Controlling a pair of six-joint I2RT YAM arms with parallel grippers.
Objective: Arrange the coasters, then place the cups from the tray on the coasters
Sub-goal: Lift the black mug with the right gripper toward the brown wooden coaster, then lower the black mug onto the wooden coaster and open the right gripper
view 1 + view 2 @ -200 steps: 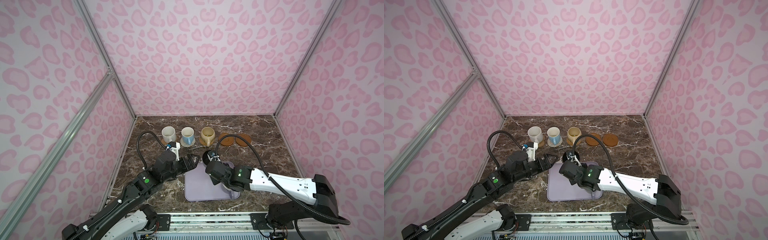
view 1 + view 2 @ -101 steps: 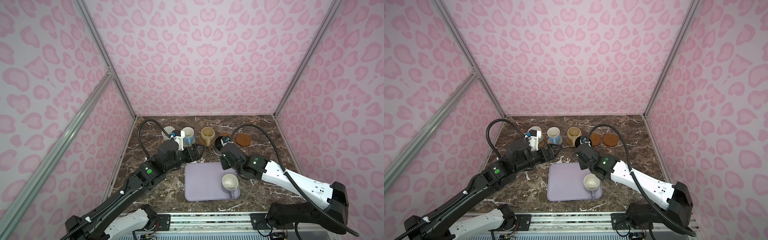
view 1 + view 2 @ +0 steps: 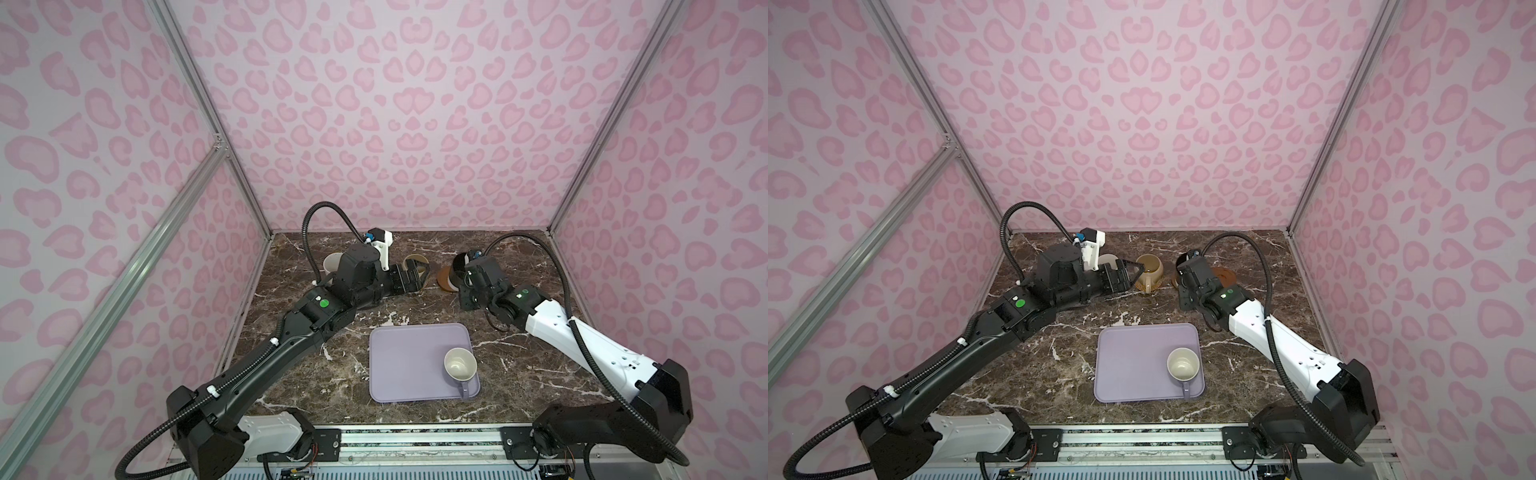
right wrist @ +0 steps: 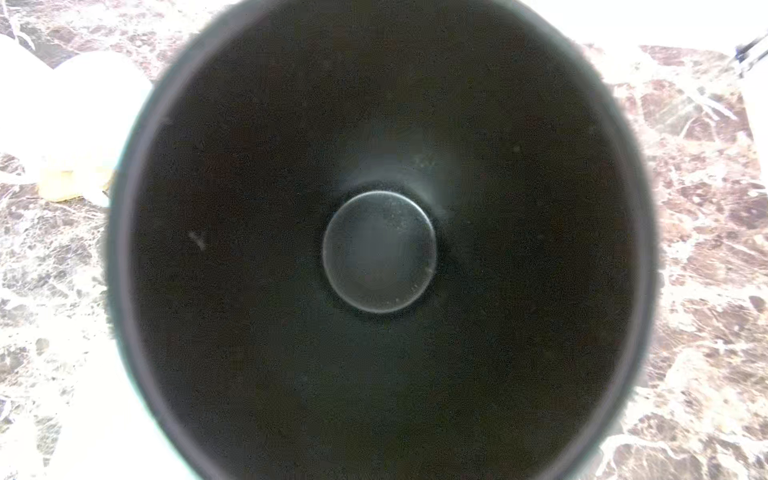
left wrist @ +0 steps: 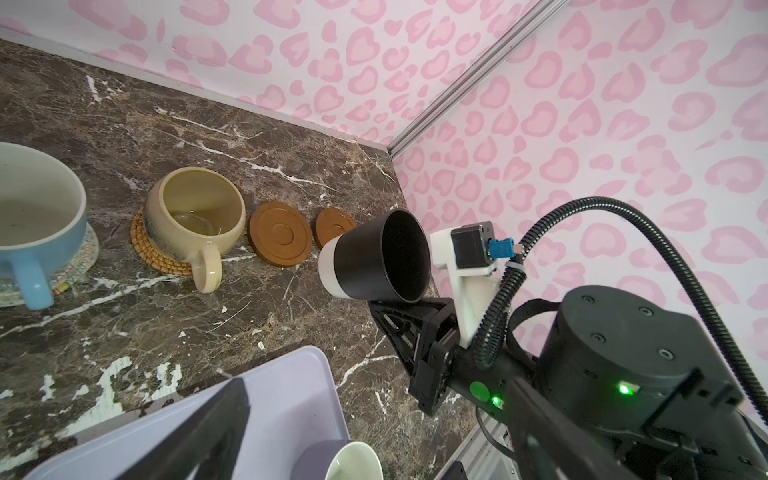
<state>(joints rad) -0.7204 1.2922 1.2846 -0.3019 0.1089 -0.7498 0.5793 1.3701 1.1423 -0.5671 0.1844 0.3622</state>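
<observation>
In both top views the tray point(image 3: 399, 365) point(image 3: 1129, 370) lies on the marble top point(image 3: 519, 353), with the lavender mug point(image 3: 460, 365) point(image 3: 1182, 365) upright in its near right corner. Past the tray's far right corner the right claw point(image 3: 463, 277) point(image 3: 1184, 277) is clamped on the black mug point(image 3: 458, 264) point(image 3: 1182, 261), beside a brown disc point(image 3: 444, 280) point(image 3: 1225, 276). Past the tray's far left corner the left claw point(image 3: 417, 277) point(image 3: 1136, 276) stands wide open and empty, just short of the cream mug point(image 3: 1150, 270).

From the left wrist, the black mug point(image 5: 376, 259) hangs tilted, clear of the marble, gripped from beneath by the right claw point(image 5: 386, 305). Beyond the tray point(image 5: 291, 399) lie two brown discs point(image 5: 280, 239) point(image 5: 334, 226), both bare. The cream mug point(image 5: 195, 212) sits on the rattan coaster point(image 5: 145, 249) and the blue mug point(image 5: 37, 232) on the woven coaster point(image 5: 83, 257).

From the right wrist, the black mug's point(image 4: 378, 249) dark inside fills the picture. The claw itself is out of sight there.
</observation>
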